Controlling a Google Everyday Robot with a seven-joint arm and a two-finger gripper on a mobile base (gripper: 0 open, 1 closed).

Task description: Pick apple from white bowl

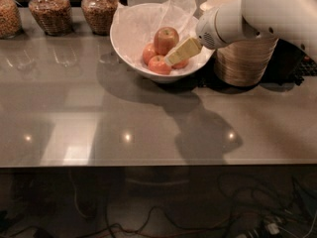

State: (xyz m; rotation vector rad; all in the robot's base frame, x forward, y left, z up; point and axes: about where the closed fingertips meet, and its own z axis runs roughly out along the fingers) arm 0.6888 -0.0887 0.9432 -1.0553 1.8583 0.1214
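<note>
Apple (166, 39) in the white bowl (121, 42), upper centre of the frame, with the gripper (182, 52) just beside it at its lower right.

The apple is seen resting atop smaller apples (158, 64) on crinkled tissue paper (173, 10). It is judged firm, smooth, moderately heavy and liable to roll, so a grasp across its widest part is advised. Whether the gripper is open or closed cannot be told.

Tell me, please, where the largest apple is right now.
In the camera view, the apple sits in the white bowl, top centre, behind smaller apples; the tool lies at its lower right.
</note>
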